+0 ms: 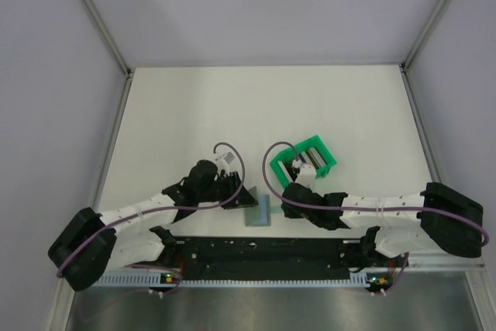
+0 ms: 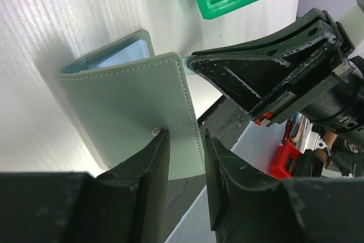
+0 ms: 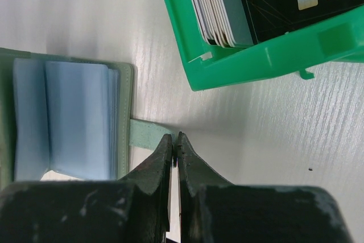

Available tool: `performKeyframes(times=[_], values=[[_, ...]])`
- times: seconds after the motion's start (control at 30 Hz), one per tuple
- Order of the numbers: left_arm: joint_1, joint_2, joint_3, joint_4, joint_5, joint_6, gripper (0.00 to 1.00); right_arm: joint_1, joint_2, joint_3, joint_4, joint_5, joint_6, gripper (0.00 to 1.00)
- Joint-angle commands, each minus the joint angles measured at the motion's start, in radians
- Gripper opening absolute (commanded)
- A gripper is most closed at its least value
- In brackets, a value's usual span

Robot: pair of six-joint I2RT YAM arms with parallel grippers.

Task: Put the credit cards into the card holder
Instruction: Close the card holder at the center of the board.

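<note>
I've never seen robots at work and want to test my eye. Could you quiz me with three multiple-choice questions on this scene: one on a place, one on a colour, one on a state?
1. Where are the credit cards?
A. Standing in the green bin
B. Tucked inside the card holder
C. Stacked on top of the card holder

2. What colour is the inside of the card holder?
A. Red
B. Light blue
C. Black

3. How do the jaws of the right gripper stand?
A. Wide apart
B. Shut on the card holder's tab
C. Shut on a card

Answers:
1. A, the right wrist view shows them upright in the bin.
2. B, pale blue sleeves show between the covers.
3. B, the tab runs in between the closed fingertips.
</note>
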Motion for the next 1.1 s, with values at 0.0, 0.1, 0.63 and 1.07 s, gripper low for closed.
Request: performKeyframes(times=[0.0,0.1,0.63,1.07], values=[[-0.033,0.037,0.002,0.106,-0.037,-0.007,0.35,0.000,-0.046,0.000,0.033,0.024,0.017,0.00],[-0.038,0.043,0.003,0.078,-0.077,0.021,0.34,0.000,-0.055,0.006,0.031,0.022,0.011,0.00],[-0.064,0.218,0.023,0.150,-0.062,0.054,0.32,0.000,-0.018,0.064,0.023,-0.002,-0.025,0.00],[-0.076,0.229,0.069,0.015,-0.111,0.153,0.31,0.000,0.034,0.148,0.031,-0.063,-0.084,0.00]])
